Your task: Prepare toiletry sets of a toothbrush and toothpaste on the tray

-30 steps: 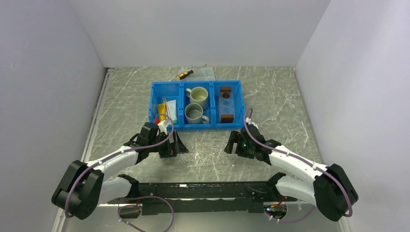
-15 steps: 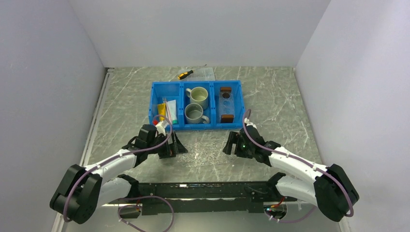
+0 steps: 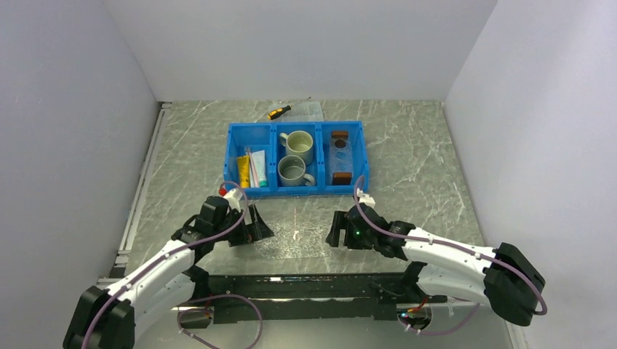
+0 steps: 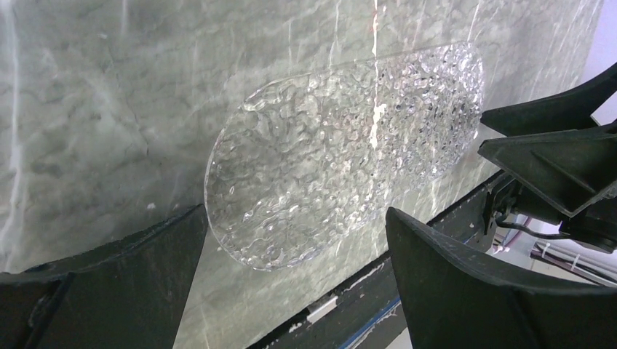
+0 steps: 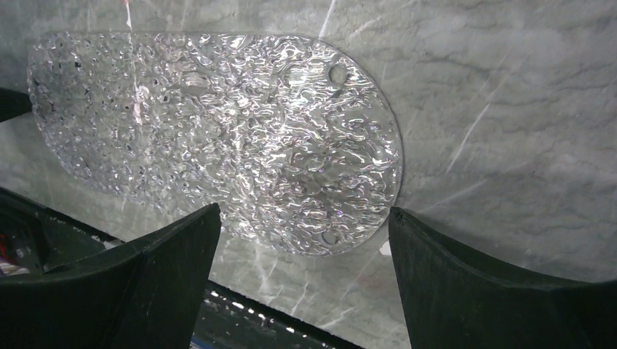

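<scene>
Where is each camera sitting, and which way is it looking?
Top external: high behind the robot, looking down on the table; shows the blue bin, left gripper and right gripper.
Left wrist: on the left wrist, looking down at the clear bumpy plate past its own fingers.
Right wrist: on the right wrist, looking down at that plate past its own fingers.
Shared: both wrist views show the same plate, from opposite ends.

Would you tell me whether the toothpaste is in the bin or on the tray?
In the bin: the toothpaste lies in its left compartment beside a yellow tube, apart from the tray.
</scene>
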Tool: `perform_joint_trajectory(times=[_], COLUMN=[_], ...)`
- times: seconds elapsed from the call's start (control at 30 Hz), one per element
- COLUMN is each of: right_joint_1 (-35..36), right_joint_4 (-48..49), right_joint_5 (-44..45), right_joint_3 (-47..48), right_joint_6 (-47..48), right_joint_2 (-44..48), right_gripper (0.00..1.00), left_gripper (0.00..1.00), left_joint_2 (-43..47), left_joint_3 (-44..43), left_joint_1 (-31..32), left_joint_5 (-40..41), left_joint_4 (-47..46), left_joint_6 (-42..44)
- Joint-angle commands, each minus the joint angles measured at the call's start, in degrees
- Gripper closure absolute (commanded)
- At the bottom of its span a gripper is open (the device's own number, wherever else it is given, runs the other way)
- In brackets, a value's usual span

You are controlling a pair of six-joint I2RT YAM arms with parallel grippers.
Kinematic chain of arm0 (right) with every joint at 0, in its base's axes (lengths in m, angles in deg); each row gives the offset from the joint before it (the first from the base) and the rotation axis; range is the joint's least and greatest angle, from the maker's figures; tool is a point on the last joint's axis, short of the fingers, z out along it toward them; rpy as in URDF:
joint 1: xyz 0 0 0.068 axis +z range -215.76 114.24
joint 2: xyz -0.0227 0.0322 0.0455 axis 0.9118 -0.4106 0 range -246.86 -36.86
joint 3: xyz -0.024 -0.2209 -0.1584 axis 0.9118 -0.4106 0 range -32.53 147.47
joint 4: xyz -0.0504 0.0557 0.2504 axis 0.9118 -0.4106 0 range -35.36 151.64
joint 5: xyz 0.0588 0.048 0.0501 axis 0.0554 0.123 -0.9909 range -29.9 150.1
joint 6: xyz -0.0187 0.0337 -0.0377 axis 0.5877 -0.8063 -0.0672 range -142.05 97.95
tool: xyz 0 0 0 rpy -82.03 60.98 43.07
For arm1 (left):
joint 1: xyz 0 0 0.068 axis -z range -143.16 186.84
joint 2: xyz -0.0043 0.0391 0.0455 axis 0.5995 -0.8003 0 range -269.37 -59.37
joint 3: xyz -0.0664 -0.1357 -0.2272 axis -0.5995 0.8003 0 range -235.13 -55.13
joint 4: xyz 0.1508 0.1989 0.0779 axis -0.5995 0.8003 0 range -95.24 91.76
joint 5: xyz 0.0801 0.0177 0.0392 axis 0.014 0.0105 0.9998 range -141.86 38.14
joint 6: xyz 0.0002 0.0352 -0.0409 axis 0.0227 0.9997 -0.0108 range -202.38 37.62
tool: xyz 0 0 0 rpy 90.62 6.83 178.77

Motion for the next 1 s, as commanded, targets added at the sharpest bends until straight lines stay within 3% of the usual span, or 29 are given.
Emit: perform_joint_trajectory(times=[0.0, 0.27, 0.7, 0.97], right_joint_1=[1.03, -0.05, -1.03, -1.04], right_joint_4=[-5.26, -10.97, -3.68, -5.01], right_joint_5=[0.65, 6.07, 2.54, 3.52], right_joint_3=[-1.73, 2.59, 2.96, 2.07], right_joint_6=[-5.05, -3.39, -2.84, -3.52], right_joint_2=[0.59, -1.53, -8.3, -7.96], right_gripper=[0.13, 0.11, 0.11, 0.11], left_gripper=[0.01, 0.01, 0.01, 0.01], left_joint_2=[3.72, 3.42, -1.72, -4.87], left_joint_3=[0.79, 0.42, -0.23, -0.28], left_joint_1=[0.28, 0.29, 0.28, 0.34], left_joint_5=[1.57, 1.51, 0.21, -1.49], left_joint_4=[5.57, 6.19, 2.26, -1.17], left_joint_6=[0.33, 0.93, 1.79, 1.59])
